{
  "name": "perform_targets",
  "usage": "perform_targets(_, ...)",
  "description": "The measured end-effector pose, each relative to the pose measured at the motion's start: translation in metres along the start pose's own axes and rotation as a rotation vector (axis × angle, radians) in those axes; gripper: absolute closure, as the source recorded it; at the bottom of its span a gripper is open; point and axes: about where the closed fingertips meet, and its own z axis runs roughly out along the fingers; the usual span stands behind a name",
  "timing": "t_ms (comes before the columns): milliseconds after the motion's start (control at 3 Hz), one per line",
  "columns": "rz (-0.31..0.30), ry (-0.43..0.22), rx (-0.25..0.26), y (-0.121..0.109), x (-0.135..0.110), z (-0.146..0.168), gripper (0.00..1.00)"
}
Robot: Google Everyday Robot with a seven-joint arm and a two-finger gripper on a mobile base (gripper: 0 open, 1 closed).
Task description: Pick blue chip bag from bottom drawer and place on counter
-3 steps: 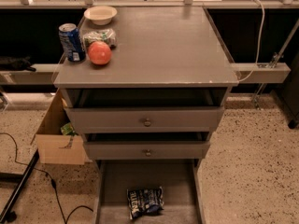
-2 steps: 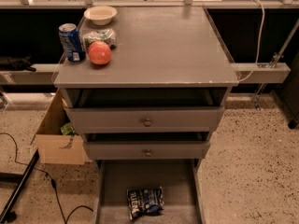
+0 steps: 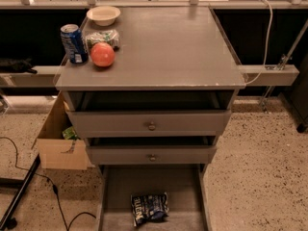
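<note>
The blue chip bag [image 3: 150,208] lies flat on the floor of the bottom drawer [image 3: 120,186], near its front and about in the middle. The drawer is pulled out. The two drawers above it are open a little. On the grey worktop [image 3: 163,47], at the back left, sit a blue can [image 3: 74,43], a red ball-shaped fruit [image 3: 102,55], a crinkly packet [image 3: 102,36] and a small bowl [image 3: 103,15]. The gripper is outside the camera view, so its state cannot be told.
</note>
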Motion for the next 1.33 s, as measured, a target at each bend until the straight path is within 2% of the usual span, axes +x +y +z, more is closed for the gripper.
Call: perform_targets(1333, 0.000, 0.000, 0.000, 0.0000, 0.0000, 0.0000, 0.00)
